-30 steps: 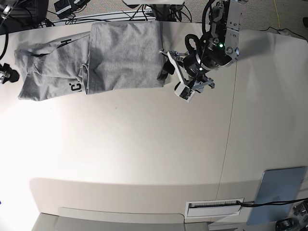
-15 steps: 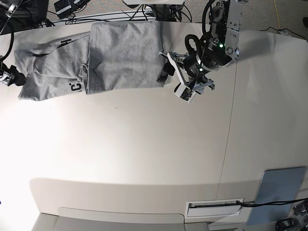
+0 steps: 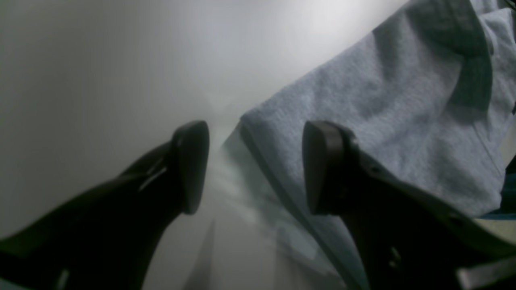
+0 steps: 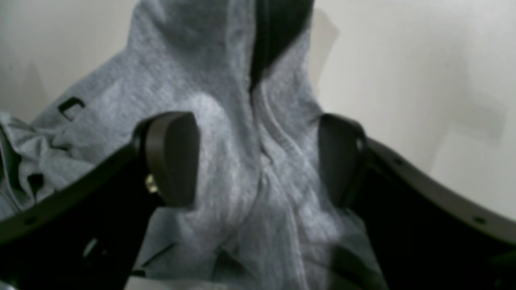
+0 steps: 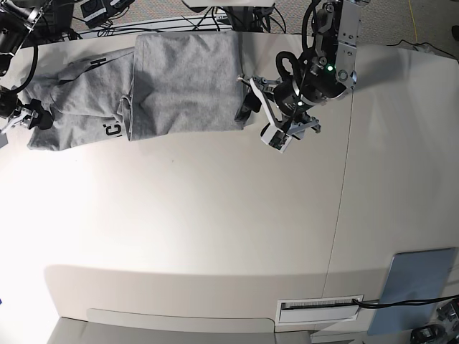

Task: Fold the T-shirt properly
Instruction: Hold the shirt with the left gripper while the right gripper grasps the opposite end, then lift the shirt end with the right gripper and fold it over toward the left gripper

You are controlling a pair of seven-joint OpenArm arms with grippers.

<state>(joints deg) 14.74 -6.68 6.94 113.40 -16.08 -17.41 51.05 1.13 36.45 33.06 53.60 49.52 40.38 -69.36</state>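
Observation:
The heather-grey T-shirt (image 5: 183, 79) lies partly folded at the table's back left, with black lettering (image 5: 109, 130) showing on its left part. My left gripper (image 5: 248, 107) is open at the shirt's right edge. In the left wrist view (image 3: 254, 167) its jaws straddle a corner of the shirt (image 3: 383, 100) from well above the table. My right gripper (image 5: 37, 119) is at the shirt's left end. In the right wrist view (image 4: 258, 161) it is open, with bunched grey cloth (image 4: 225, 133) between its fingers (image 4: 173, 157).
A flat blue-grey pad (image 5: 419, 287) lies at the front right corner. A white slotted label (image 5: 319, 308) sits near the front edge. Cables and devices (image 5: 100, 11) lie behind the table's back edge. A seam (image 5: 343, 186) runs down the table's right part.
My right gripper has moved in from the left edge, rightward onto the shirt's left end. My left gripper has barely moved at the shirt's right edge.

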